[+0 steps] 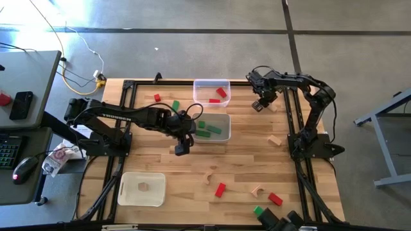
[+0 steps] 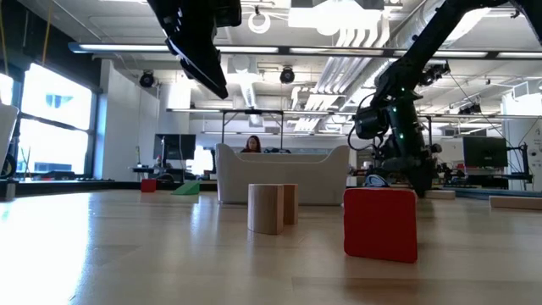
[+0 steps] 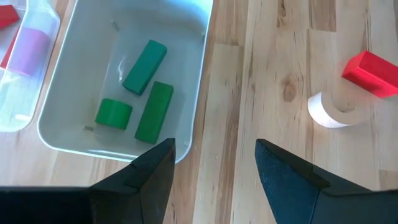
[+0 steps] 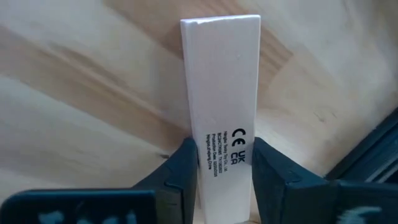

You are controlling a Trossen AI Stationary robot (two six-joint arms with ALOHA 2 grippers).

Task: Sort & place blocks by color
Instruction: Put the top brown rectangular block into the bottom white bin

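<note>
While the left pincer point(image 3: 212, 168) hangs wide beside the green-block tray point(image 3: 193, 93), the right pincer point(image 4: 224, 165) holds a plain wooden bar point(image 4: 224, 93).

Light butcher-block wooden table point(image 1: 154, 163) with black frame rails. On it: clear plastic tray point(image 1: 211, 84) at the far edge, holding red blocks; white tray point(image 1: 226, 122) just in front of it, holding green blocks; cream tray point(image 1: 126, 191) near left, one wood block on it. Loose on the boards: red block point(image 1: 220, 189), red block point(image 1: 275, 199), green block point(image 1: 258, 210), plain wood block point(image 1: 275, 140), green block point(image 1: 175, 104), red block point(image 1: 157, 97).
</note>
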